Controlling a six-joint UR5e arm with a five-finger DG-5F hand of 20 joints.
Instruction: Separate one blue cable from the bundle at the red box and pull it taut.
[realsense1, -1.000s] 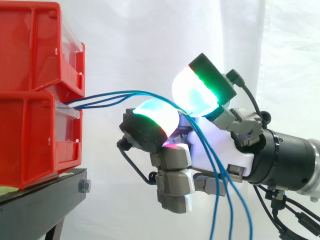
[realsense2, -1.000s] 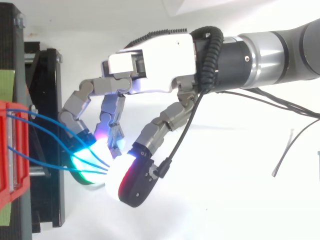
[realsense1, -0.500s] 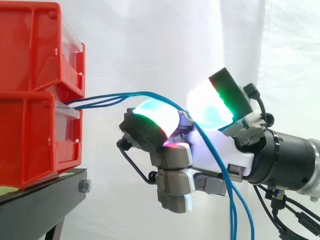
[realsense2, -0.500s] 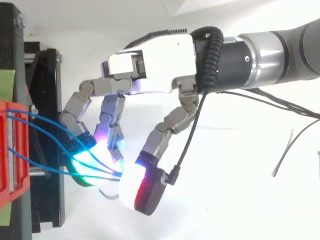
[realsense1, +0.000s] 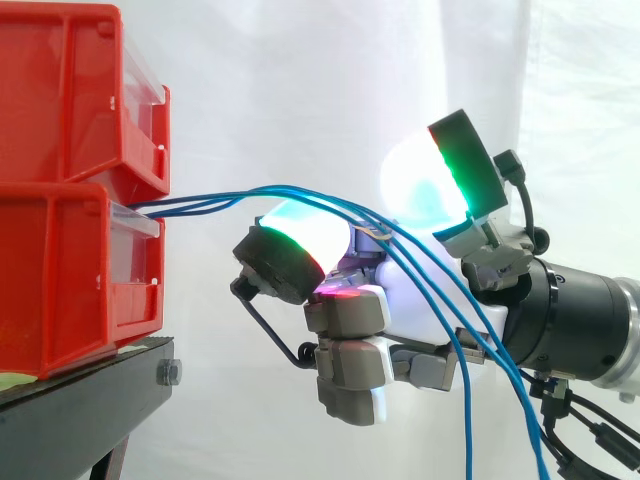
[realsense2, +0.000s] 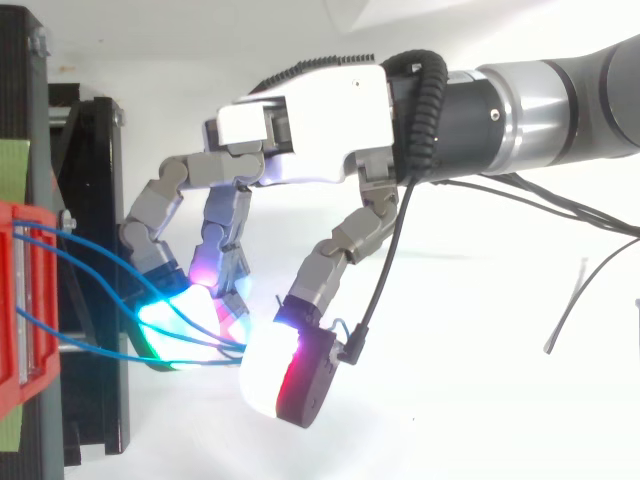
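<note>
Three blue cables (realsense1: 250, 192) leave the front of the lower red box (realsense1: 60, 280), arch to the right and drape over my hand (realsense1: 430, 305), then hang down past the wrist. In the top view the cables (realsense2: 90, 260) fan out from the box (realsense2: 20, 300) and meet between my finger pads and thumb pad. The fingers (realsense1: 305, 230) are bent under the cables. Raised above them, the thumb (realsense1: 420, 185) stands apart from the finger pads. The cables lie together in that gap, none of them pinched or drawn aside.
Two red bins are stacked on a black stand (realsense1: 90, 400) at the left, with the upper bin (realsense1: 60, 90) overhanging. A white curtain hangs behind. In the top view the arm (realsense2: 540, 110) comes in from the right over a white floor.
The thumb has swung up and away from the finger pads, widening the gap. The cables have slid deeper toward the palm and now hang further right.
</note>
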